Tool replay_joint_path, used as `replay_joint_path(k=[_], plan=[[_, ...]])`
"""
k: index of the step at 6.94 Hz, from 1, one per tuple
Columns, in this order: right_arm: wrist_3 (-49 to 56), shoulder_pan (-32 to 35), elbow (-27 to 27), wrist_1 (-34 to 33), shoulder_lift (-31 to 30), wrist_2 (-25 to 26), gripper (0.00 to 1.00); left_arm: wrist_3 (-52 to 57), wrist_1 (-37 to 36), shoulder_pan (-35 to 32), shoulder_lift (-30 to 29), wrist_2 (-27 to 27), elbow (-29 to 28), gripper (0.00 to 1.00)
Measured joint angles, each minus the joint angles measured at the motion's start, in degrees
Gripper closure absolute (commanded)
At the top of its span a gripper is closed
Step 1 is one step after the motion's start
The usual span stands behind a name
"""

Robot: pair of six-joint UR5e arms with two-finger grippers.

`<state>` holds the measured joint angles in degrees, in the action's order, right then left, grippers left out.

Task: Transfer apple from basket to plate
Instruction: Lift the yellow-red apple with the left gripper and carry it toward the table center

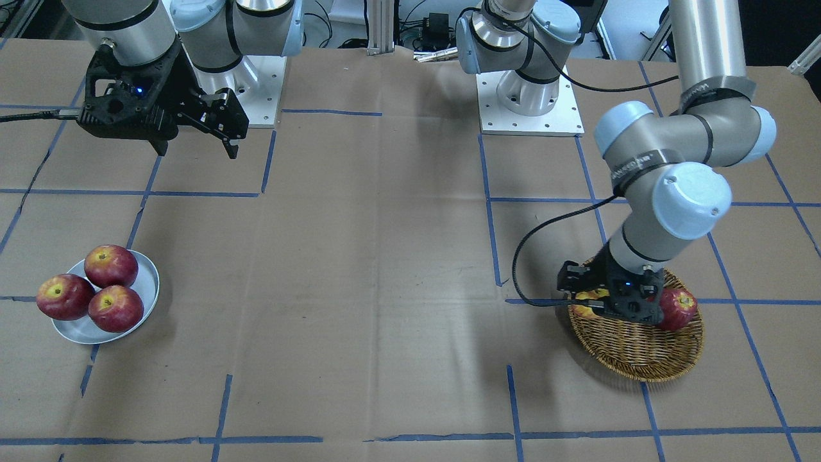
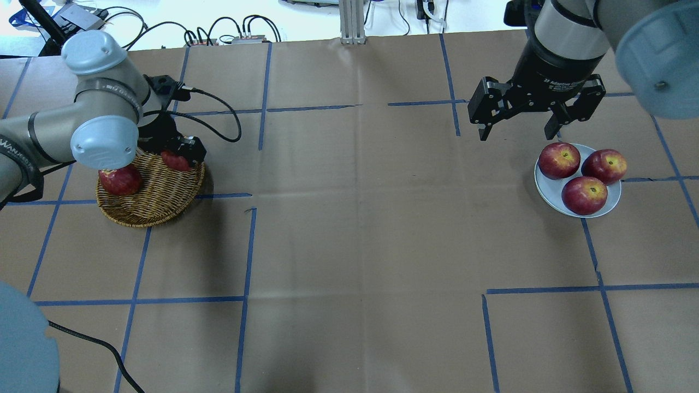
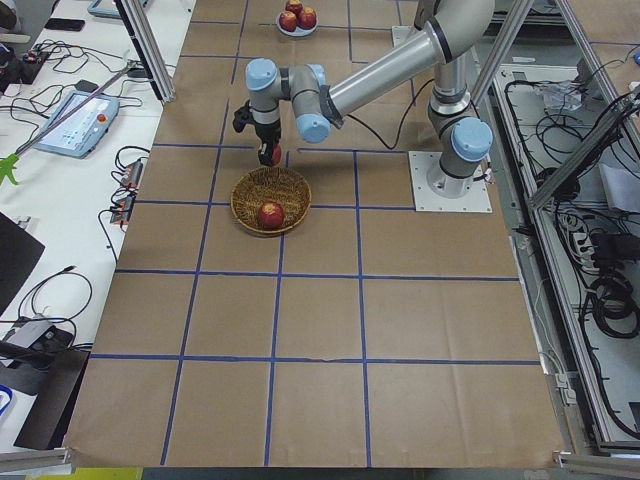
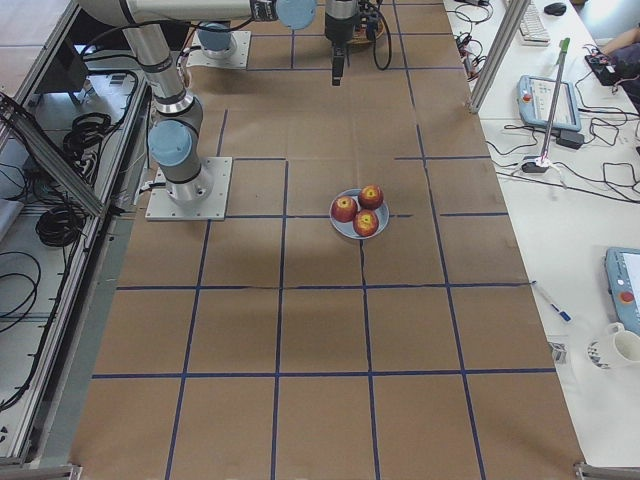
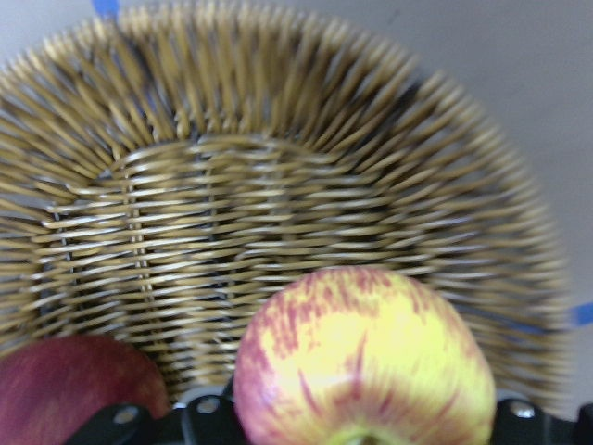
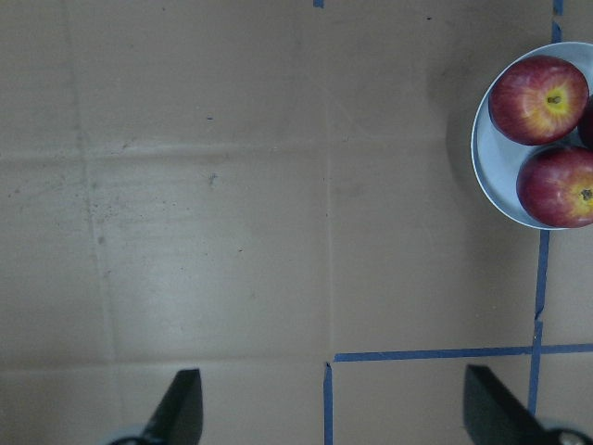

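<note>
The yellow, red-streaked apple (image 5: 361,362) sits between the jaws of my left gripper (image 2: 183,155), which is shut on it over the brown wicker basket (image 2: 158,202). In the front view the apple (image 1: 587,300) peeks out beside the gripper (image 1: 625,308). In the left side view it (image 3: 268,155) hangs slightly above the basket (image 3: 250,195). The grey-white plate (image 2: 550,188) holds three dark red apples. My right gripper (image 2: 519,132) is open and empty, hovering just behind the plate.
One dark red apple (image 2: 120,181) lies in the basket next to my left gripper. The three dark red apples (image 2: 584,195) nearly fill the plate. Brown paper with blue tape lines covers the table. The arm bases (image 1: 529,109) stand at the robot's edge.
</note>
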<state>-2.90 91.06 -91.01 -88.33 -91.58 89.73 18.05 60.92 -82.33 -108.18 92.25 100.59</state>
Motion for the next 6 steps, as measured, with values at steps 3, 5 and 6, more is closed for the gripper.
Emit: replay_joint_path(k=[3, 5, 6], plan=[[0.00, 0.00, -0.02, 0.00, 0.00, 0.00, 0.00, -27.61, 3.87, -17.74, -1.49, 0.37, -4.67, 0.45], [0.00, 0.00, -0.04, 0.00, 0.00, 0.00, 0.00, -40.10, 3.10, -27.12, -8.06, 0.54, -9.50, 0.45], [0.00, -0.01, -0.04, 0.00, 0.00, 0.01, 0.00, -42.53, 2.81, -29.99, -12.04, 0.61, -12.23, 0.45]])
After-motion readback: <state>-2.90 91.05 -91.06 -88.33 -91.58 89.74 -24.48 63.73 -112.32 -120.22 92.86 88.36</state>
